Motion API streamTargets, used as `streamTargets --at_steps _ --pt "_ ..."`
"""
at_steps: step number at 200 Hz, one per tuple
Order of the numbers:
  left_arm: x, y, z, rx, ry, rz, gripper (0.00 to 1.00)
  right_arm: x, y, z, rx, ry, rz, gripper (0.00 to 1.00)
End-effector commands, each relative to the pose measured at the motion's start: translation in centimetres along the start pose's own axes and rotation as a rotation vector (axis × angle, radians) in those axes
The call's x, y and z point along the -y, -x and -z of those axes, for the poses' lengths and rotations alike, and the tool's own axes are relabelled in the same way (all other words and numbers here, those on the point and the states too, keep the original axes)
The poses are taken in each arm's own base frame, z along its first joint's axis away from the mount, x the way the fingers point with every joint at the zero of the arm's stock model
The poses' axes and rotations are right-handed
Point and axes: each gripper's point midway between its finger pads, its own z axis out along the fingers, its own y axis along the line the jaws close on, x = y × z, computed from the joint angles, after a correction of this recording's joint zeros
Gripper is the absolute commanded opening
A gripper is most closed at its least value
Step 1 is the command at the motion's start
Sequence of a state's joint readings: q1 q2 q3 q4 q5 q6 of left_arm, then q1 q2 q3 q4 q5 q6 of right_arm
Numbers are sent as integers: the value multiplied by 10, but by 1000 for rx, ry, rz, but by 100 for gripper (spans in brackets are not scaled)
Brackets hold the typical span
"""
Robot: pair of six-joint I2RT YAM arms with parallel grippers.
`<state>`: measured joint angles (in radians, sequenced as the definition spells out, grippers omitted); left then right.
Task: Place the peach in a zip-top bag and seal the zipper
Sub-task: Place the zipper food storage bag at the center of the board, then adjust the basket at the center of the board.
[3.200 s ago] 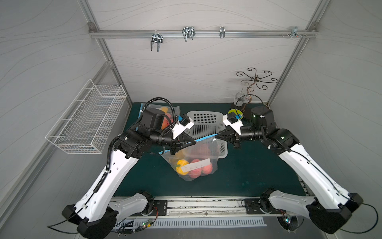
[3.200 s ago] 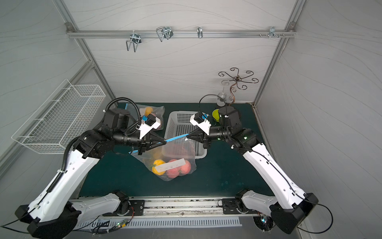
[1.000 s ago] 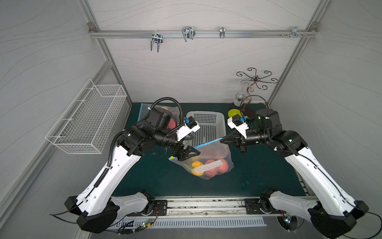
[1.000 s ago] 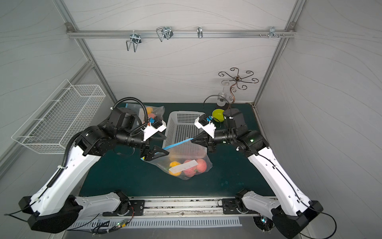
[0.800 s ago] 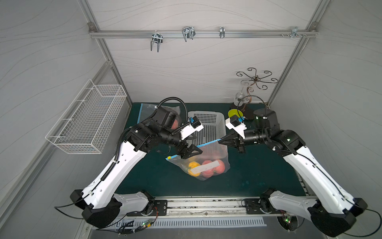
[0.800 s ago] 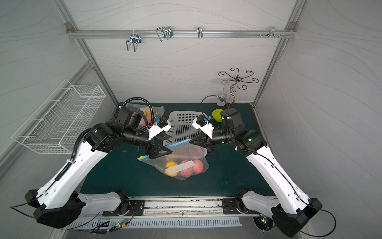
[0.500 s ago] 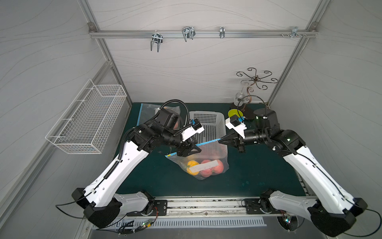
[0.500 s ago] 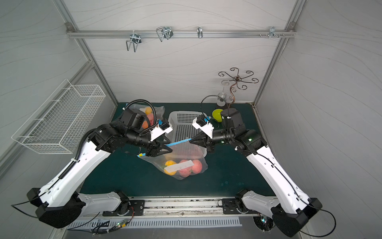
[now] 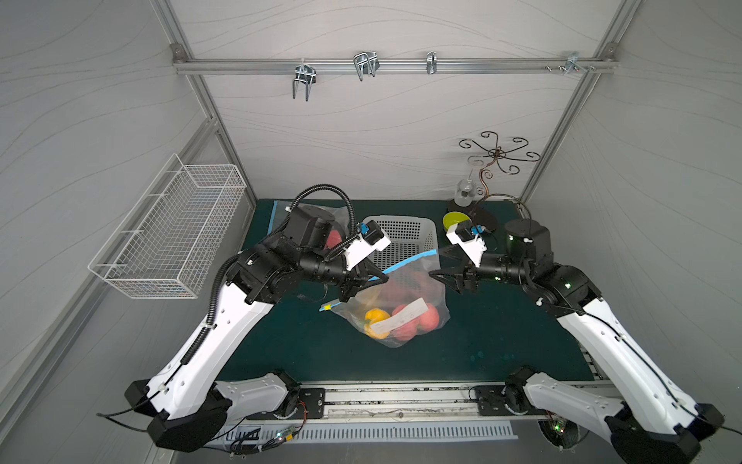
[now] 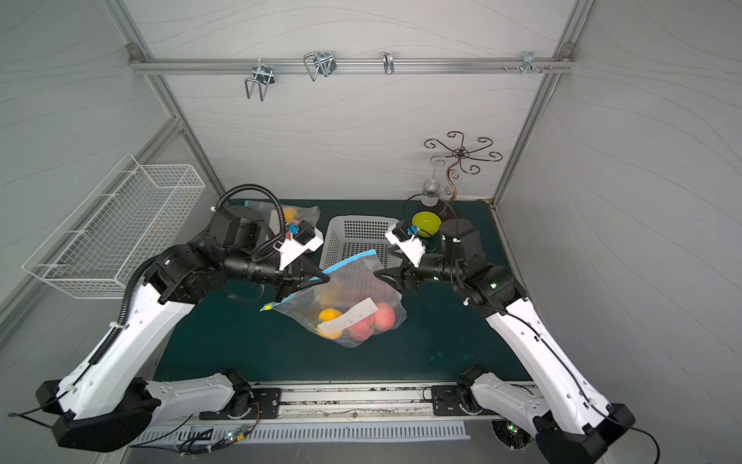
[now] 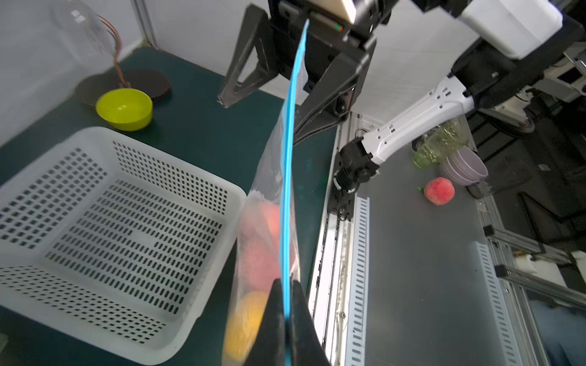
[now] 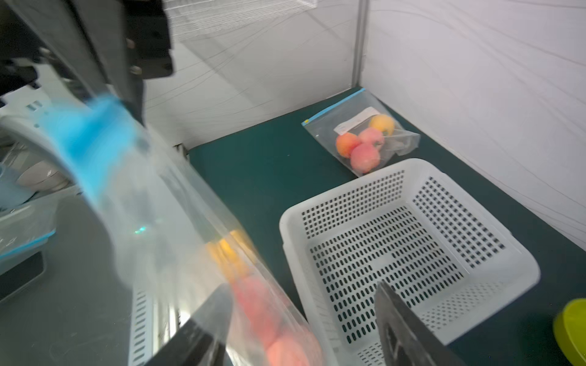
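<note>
The clear zip-top bag [image 9: 405,297] hangs over the green mat with its blue zipper strip [image 9: 413,263] slanting up to the right. Pink-red peaches [image 9: 419,317] and a yellow-orange fruit [image 9: 375,317] lie in its bottom under a white label. My left gripper [image 9: 379,277] is shut on the zipper strip [image 11: 290,158], which shows pinched flat between the black fingers [image 11: 276,313]. My right gripper [image 9: 443,281] stands open at the bag's right end, its jaws apart on either side of the blurred plastic [image 12: 269,301]. In both top views the bag [image 10: 353,305] hangs from the left gripper [image 10: 321,278].
A white perforated basket [image 9: 425,233] stands just behind the bag. A second bag of fruit [image 12: 364,139] lies at the back left. A green bowl [image 9: 455,221] and a curly metal stand [image 9: 498,152] are at the back right. A loose peach [image 11: 439,191] lies on the grey bench off the mat.
My left gripper closed on the zipper strip and moved right along it. My right gripper opened and let go of the bag's right end, and that end stayed up.
</note>
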<state>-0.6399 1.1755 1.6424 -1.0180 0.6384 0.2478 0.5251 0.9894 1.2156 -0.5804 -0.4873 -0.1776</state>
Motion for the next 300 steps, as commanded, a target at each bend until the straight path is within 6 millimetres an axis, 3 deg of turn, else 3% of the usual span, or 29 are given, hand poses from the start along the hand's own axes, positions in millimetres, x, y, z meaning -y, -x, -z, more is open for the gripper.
streamTargets --at_steps 1,28,54,118,161,206,242,276,300 --pt "0 33 33 119 126 -38 0 41 1 11 35 -186 -129 73" --pt "-12 40 53 163 262 -36 0 81 -24 14 -18 -334 -284 74" --pt "-32 46 68 203 411 -9 0 104 -58 5 -124 -411 -434 74" --pt "-69 58 116 331 740 50 0 110 -141 -36 -348 -368 -709 70" --pt "-87 49 135 331 895 80 0 118 -184 -66 -447 -346 -841 66" --pt "-105 36 150 305 1047 112 0 129 -203 -94 -504 -344 -868 59" --pt "-115 23 153 271 1122 130 0 134 -206 -111 -501 -321 -896 39" --pt "-121 14 139 227 1098 149 0 141 -204 -103 -481 -390 -887 19" --pt "-123 11 128 217 1067 173 0 147 -203 -87 -479 -472 -865 15"
